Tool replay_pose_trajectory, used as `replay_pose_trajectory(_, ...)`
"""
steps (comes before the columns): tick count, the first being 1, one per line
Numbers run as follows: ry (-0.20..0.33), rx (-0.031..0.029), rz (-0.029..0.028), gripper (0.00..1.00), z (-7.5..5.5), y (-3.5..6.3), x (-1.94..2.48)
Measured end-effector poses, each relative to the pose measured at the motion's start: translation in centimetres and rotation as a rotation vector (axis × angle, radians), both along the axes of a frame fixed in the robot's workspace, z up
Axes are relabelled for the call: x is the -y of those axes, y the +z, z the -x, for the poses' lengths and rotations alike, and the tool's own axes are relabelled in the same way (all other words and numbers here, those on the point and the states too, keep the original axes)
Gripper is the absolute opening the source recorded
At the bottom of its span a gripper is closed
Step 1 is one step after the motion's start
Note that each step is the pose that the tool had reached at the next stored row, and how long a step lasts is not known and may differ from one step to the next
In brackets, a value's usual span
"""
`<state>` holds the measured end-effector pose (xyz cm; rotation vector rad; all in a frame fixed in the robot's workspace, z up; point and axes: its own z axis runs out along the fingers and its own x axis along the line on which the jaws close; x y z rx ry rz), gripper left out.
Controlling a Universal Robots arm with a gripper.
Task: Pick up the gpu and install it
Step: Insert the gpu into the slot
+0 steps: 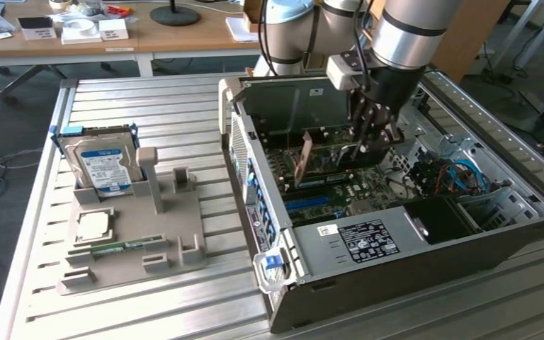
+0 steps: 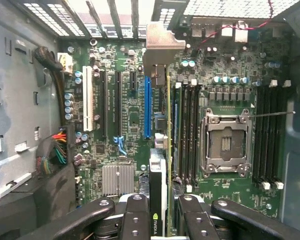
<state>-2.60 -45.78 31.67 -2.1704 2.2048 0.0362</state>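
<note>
Workshop, slatted metal table (image 1: 159, 312): open computer case (image 1: 423, 276) laid on its side so the motherboard (image 2: 130, 100) faces up. The gpu (image 2: 158, 172) hangs edge-down above the expansion slots, bracket toward the rear openings, apparently for alignment. It is clamped between the gripper's (image 2: 162, 215) narrowed fingers.

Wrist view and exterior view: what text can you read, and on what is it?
"NVIDIA": on the gpu, on its dark face.
The label on the hard drive: too small to read.
The sticker on the case: too small to read.
The motherboard markings: too small to read.
</note>
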Motion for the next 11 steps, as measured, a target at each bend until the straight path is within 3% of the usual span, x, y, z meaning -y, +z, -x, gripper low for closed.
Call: replay_pose_trajectory(11,0.0,0.0001,0.0,0.27,0.03,-0.16,0.15)
